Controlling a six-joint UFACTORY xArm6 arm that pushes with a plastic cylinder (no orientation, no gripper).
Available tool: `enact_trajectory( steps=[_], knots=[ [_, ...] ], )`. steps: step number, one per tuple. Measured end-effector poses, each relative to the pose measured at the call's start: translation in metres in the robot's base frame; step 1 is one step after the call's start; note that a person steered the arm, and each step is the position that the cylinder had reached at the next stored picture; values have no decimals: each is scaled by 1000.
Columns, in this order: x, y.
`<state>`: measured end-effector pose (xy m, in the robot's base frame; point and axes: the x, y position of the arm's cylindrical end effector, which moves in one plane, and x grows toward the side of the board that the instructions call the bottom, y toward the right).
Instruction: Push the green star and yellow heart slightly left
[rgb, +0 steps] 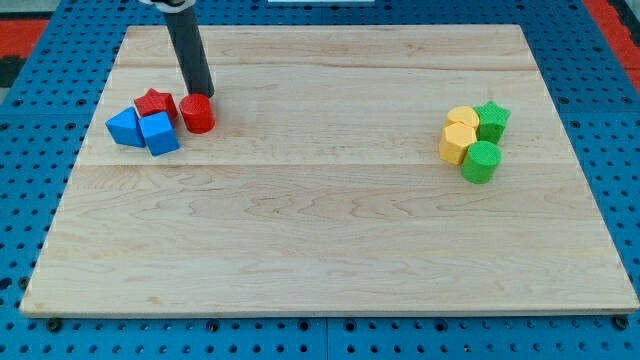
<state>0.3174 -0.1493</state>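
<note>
**My tip is far from the star and heart**

My tip (203, 94) sits at the view's top left, just touching the back of the red round block (197, 114). Near it are the red star (154, 102) and two blue blocks (143, 130). I have no jaws, only a rod.

The green star (492, 119) and yellow heart (462, 118) sit well apart from me, on the view's right side of the wooden surface (320, 230). They touch each other. A yellow block (456, 143) and a green round block (480, 161) are packed right beside them.

What could go wrong: a push could drag these two neighbours along, or the star could spin away
</note>
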Motion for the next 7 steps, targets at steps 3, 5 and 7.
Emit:
enact_trajectory(
  steps=[3, 5, 7],
  knots=[
    [-23, 252],
    [-23, 337],
    [-23, 355]
  ],
)
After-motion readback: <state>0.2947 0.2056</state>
